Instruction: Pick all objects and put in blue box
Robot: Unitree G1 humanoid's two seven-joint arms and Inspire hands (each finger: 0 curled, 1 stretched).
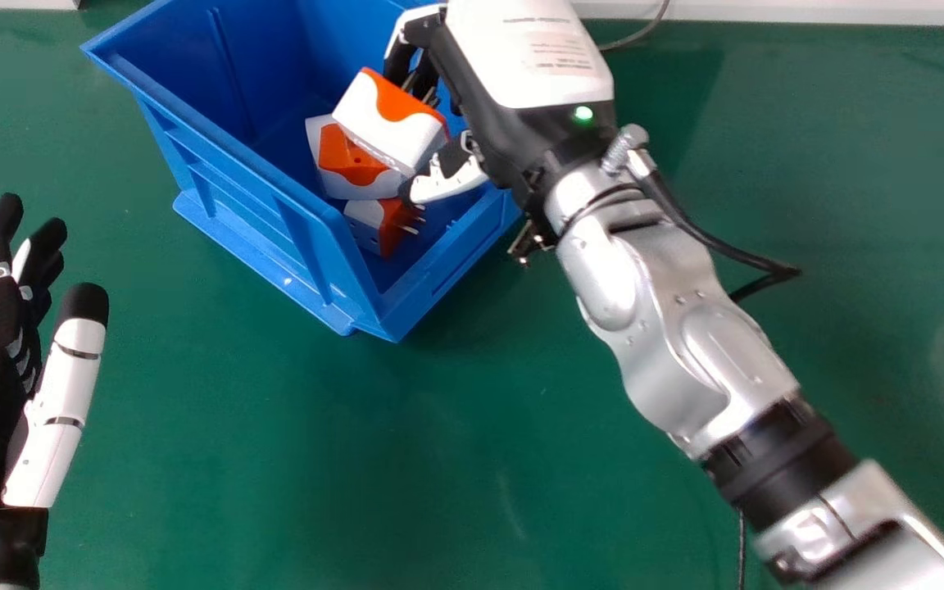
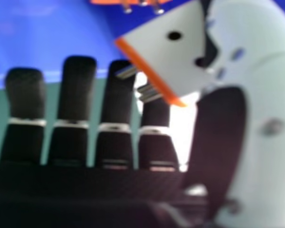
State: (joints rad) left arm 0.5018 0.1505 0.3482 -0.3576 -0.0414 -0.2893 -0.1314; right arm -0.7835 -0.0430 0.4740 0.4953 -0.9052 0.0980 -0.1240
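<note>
Right hand [image 2: 221, 130] pinch on white-and-orange adapter [image 1: 390, 123]: treat as probably light, stiff and slippery, gripping across opposite sides.

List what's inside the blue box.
One orange-and-white adapter and another; the right hand holds a third above them. That hand and its adapter cover part; what's beneath can't be seen.

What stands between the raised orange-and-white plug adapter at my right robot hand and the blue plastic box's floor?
Another adapter lies partly beneath it, a third adapter close by; no box wall intervenes.
</note>
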